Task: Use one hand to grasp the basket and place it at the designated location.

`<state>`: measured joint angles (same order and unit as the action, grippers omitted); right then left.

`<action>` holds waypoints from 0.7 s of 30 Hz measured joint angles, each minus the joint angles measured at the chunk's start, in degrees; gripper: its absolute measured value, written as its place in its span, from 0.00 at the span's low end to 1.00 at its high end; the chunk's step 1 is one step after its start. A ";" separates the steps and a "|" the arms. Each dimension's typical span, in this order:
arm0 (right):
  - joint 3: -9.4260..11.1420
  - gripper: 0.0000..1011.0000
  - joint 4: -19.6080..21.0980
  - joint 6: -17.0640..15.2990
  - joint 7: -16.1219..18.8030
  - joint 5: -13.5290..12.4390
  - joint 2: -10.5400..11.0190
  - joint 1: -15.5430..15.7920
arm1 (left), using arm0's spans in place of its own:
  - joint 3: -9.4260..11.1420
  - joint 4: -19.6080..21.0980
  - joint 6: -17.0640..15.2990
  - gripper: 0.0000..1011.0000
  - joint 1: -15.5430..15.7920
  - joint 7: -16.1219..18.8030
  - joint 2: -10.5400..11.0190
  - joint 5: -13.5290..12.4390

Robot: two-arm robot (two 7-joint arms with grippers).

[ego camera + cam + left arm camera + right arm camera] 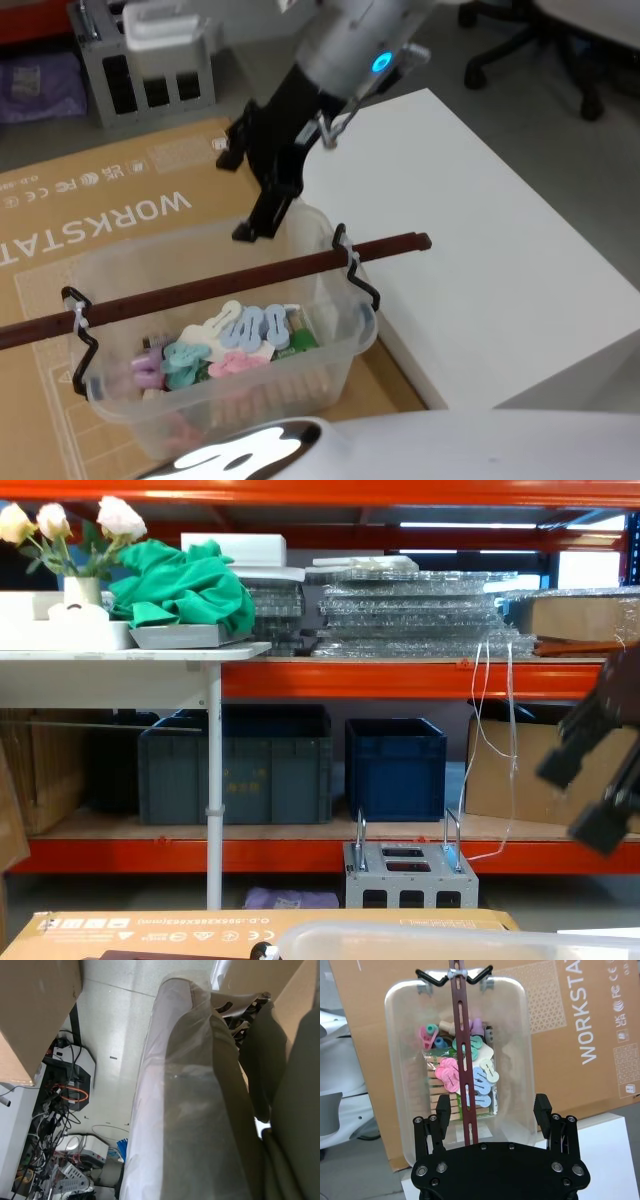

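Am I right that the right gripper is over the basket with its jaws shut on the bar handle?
Not quite: the right gripper is over the basket, but its jaws stand open, one either side of the bar handle, not shut on it. The right wrist view shows this.

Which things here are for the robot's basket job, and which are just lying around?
For the job:
the basket
its brown bar handle
the right gripper, open over the handle

Just lying about:
the colourful pegs inside the basket
the cardboard box
the white table
the blue crates
the green cloth
the flowers
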<state>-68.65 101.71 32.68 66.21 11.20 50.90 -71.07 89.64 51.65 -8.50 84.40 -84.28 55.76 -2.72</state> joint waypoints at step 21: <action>1.26 0.99 0.20 -0.32 2.45 0.36 -1.14 1.74 | 0.00 0.00 0.00 0.00 0.00 0.00 0.00 0.00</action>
<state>-67.39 101.91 32.36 68.66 11.56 49.76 -69.34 89.64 51.65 -8.50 84.40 -84.29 55.76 -2.72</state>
